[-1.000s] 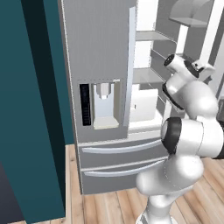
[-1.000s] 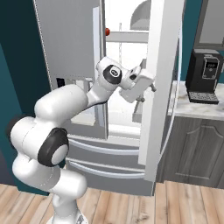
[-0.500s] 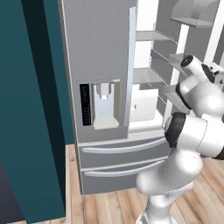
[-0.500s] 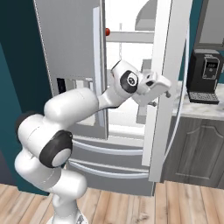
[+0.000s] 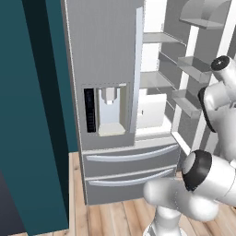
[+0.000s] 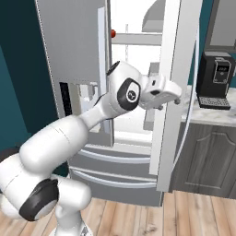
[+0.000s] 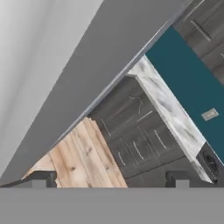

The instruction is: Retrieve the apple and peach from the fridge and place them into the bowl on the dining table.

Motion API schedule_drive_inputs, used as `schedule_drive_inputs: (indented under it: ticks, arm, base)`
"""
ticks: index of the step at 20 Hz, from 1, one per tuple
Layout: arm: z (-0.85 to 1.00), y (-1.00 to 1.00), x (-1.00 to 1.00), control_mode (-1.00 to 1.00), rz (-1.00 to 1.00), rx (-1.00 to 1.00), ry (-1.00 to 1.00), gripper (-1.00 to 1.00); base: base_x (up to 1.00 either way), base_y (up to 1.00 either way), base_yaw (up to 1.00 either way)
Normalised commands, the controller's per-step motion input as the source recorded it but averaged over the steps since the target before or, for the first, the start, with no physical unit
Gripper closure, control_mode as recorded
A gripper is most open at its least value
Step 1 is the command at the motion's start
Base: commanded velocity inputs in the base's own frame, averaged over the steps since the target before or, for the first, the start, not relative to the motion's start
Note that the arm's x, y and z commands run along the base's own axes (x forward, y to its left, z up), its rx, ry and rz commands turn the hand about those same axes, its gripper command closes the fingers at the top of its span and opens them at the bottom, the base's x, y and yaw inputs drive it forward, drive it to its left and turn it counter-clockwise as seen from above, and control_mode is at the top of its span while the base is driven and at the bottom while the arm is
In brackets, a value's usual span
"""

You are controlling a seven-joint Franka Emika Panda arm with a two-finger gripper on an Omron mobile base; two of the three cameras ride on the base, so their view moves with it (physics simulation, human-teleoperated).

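Note:
The grey fridge [image 5: 102,50] [image 6: 69,46] stands with its left door shut and its right door [image 6: 179,69] swung open, white shelves showing inside. A small red apple [image 6: 113,33] sits on the top shelf, half hidden behind the left door's edge. The peach, the bowl and the dining table are out of view. My gripper [image 6: 171,97] is at mid height right by the open door's inner face. In the hand view my gripper [image 7: 111,179] is open, with nothing between its fingertips [image 7: 41,177], and the grey door panel [image 7: 109,57] slants close ahead.
A black coffee machine [image 6: 216,76] stands on a marble counter [image 6: 209,115] over dark grey cabinets [image 6: 203,156] [image 7: 131,140], right of the open door. A teal wall [image 5: 27,115] flanks the fridge on the left. The floor [image 7: 83,157] is wood plank.
My hand has swung to the right, away from the fridge opening and over to the open right door. The jaws have stayed wide.

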Motion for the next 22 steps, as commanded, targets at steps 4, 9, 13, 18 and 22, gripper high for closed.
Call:
schedule_drive_inputs:
  ticks: [4,9,13,18,22]
  arm:
    - [0.02,0.82,-0.57,-1.0,0.0,0.0,-0.23,-1.0]
    - [0.0,0.96,-0.3,-1.0,0.01,0.12,-0.04,-1.0]
    - [0.0,1.0,-0.05,-1.0,0.12,0.18,0.0,-1.0]
    - [0.0,1.0,0.0,-1.0,0.22,0.21,0.01,-1.0]
    - [0.0,1.0,0.0,-1.0,0.29,0.24,0.0,-1.0]
  base:
    - [0.0,0.0,0.0]
    - [0.0,0.0,0.0]
    - [0.0,0.0,0.0]
    - [0.0,0.0,0.0]
    - [0.0,0.0,0.0]
